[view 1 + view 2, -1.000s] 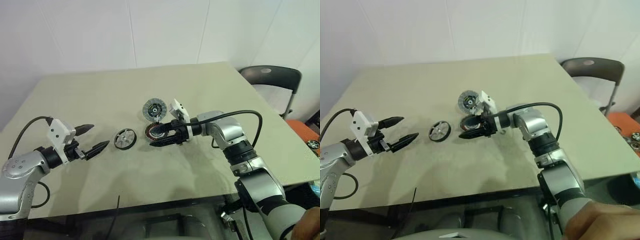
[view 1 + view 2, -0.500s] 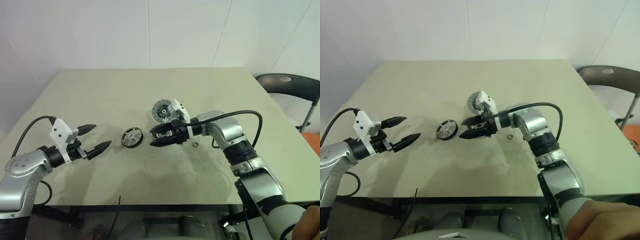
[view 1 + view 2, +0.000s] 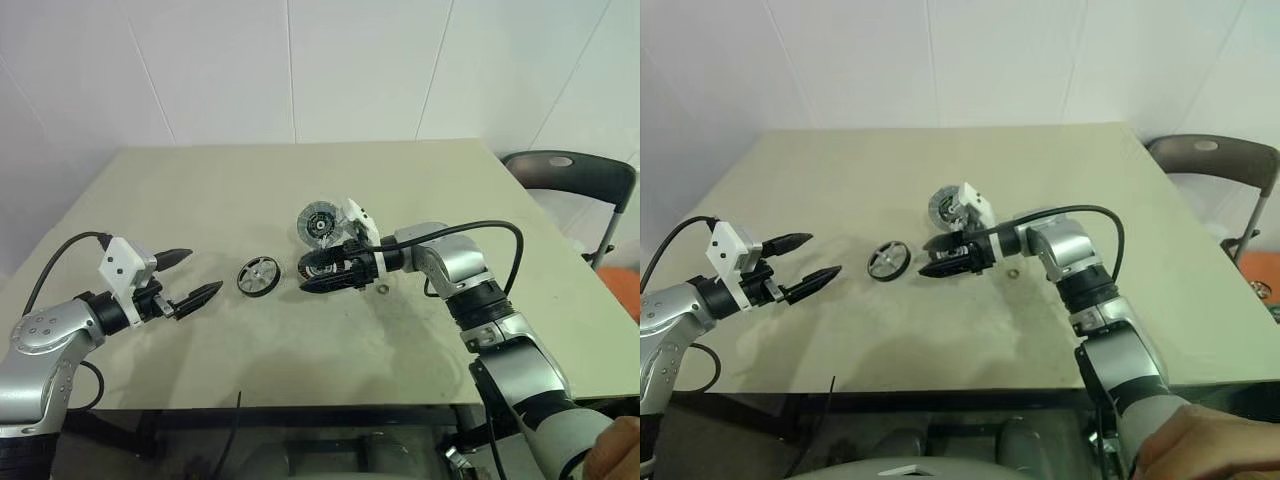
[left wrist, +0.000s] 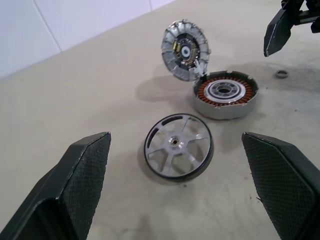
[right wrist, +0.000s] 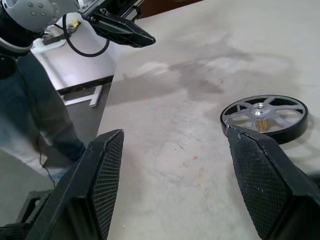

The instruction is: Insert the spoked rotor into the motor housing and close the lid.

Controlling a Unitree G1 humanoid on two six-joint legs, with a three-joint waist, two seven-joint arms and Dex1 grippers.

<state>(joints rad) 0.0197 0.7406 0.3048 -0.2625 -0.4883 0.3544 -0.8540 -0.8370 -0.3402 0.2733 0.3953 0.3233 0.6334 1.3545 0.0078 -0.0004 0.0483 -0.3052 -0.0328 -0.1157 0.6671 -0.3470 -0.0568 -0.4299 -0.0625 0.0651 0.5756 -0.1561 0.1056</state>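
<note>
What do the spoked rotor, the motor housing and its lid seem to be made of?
Spoked rotor: probably metal; matt silver spokes, dark rim, brassy hub.
Motor housing: likely aluminium shell, going by its dull silver wall; the copper-brown ring looks like wound wire.
Lid: grey, probably metal, standing tilted on edge behind the housing.

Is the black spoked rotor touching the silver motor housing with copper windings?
Apart. The left wrist view shows bare table between the black spoked rotor and the silver motor housing with copper windings.
</note>
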